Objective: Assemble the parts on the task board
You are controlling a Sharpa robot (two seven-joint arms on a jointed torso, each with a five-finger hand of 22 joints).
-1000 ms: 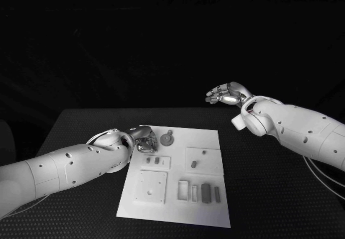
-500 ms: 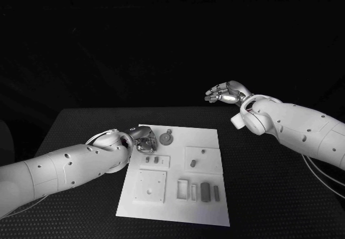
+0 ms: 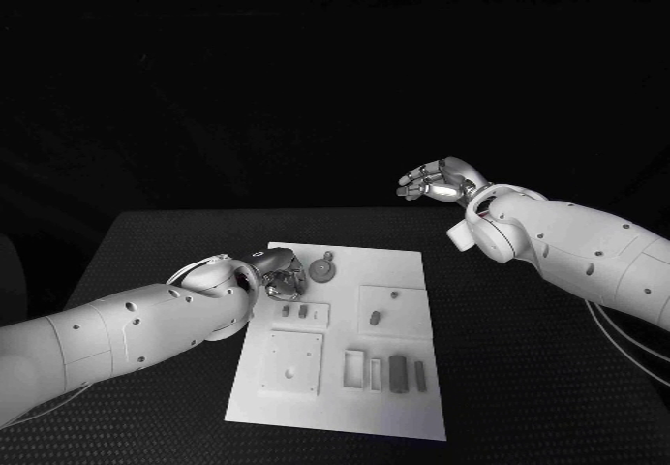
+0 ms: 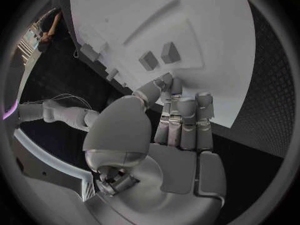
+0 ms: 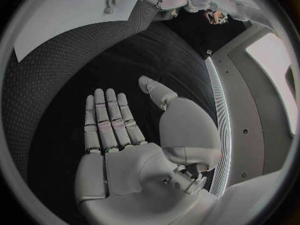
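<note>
Fingers of the left hand (image 3: 277, 272) are lying close together and fairly straight, tips reaching down onto the far-left corner region of the task board (image 3: 398, 392); in the left wrist view the fingertips (image 4: 170, 83) are sitting just beside two small raised blocks, and whether anything is pinched between them cannot be told. Fingers of the right hand (image 3: 437, 182) are spreading apart and holding nothing, the hand hovering well above and behind the table (image 3: 559, 387), away from the board. Listing by size: the table, black and textured, is carrying the white task board at its middle. The board is bearing a square plate (image 3: 294, 363) with a hole at its near-left part, a second square recess (image 3: 395, 310) with one part lying in it on the right, a round keyed piece (image 3: 324, 268) near the far edge just beside the left hand, a row of upright slots and grey parts (image 3: 400, 373) toward the near-right, and a small pair of parts (image 3: 296, 312) just below the left hand. Judged step: the left hand is addressing a part at the board's far-left. Doing it well is likely calling for a slow descent, fingertips closing squarely on the part's sides, and keeping the board from sliding; the right hand could be steadying the board's edge.
</note>
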